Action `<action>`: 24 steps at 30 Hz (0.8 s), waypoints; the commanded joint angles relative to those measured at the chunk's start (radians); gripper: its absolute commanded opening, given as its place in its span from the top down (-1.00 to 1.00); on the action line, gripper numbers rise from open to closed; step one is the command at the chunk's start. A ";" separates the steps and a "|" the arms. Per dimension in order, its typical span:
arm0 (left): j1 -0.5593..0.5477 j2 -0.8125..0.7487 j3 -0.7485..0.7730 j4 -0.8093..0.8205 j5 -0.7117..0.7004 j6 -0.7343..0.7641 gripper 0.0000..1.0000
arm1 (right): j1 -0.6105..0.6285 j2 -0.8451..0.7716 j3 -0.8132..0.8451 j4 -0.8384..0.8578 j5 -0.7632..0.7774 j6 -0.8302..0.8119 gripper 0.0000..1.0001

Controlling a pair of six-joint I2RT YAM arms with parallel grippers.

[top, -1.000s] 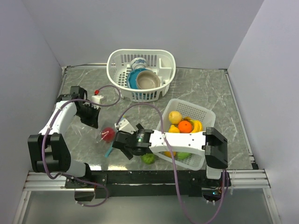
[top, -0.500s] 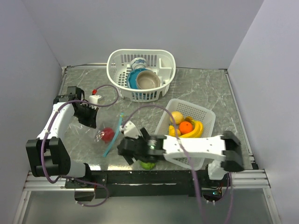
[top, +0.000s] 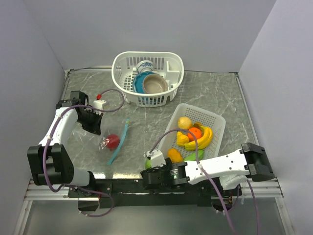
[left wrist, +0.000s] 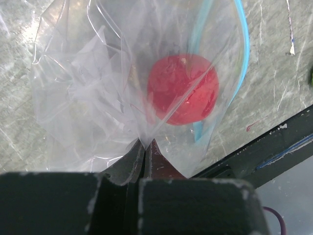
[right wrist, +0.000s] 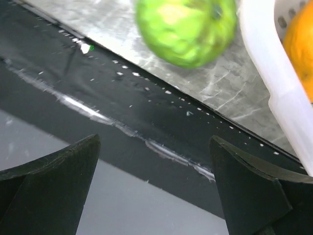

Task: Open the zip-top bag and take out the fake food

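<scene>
The clear zip-top bag (top: 106, 143) lies on the table's left side with its teal zip strip (top: 120, 141) stretched out beside it. A red apple (top: 113, 141) is inside, seen through the plastic in the left wrist view (left wrist: 182, 88). My left gripper (top: 98, 130) is shut on a pinch of the bag's plastic (left wrist: 145, 143). My right gripper (top: 145, 179) is open and empty over the table's front edge (right wrist: 154, 142). A green fruit (right wrist: 186, 24) lies on the table just beyond it (top: 147, 161). Lemon (top: 184, 122), orange (top: 194, 133) and banana (top: 203, 139) sit in a white basket (top: 216, 120).
A white dish basket (top: 171, 62) with bowls and a cup stands at the back. A small white camera mount with a red plug sits on the left arm. The black front rail (right wrist: 161, 122) runs under my right gripper. The fruit basket's wall (right wrist: 274, 83) is close on its right.
My right arm has let go of the bag's zip edge and drawn back to the front edge of the table. The zip strip now lies flat. My left gripper still holds the bag.
</scene>
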 commanded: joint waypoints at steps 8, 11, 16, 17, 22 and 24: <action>0.005 -0.009 0.036 -0.038 0.034 0.020 0.98 | -0.159 -0.227 -0.320 0.253 0.158 0.137 -1.00; 0.004 -0.011 0.039 -0.038 0.030 0.020 0.98 | -0.220 -0.285 -0.331 0.267 0.185 0.072 -1.00; 0.004 -0.006 0.039 -0.041 0.038 0.015 0.98 | -0.240 -0.247 -0.257 0.356 0.147 -0.039 -1.00; 0.004 -0.008 0.039 -0.041 0.036 0.014 0.98 | -0.234 -0.211 -0.247 0.374 0.127 -0.051 -1.00; 0.004 -0.011 0.041 -0.049 0.030 0.018 0.98 | -0.212 -0.108 -0.188 0.456 0.065 -0.110 -1.00; 0.005 -0.014 0.044 -0.051 0.027 0.020 0.99 | -0.211 -0.037 -0.158 0.404 0.071 -0.111 -1.00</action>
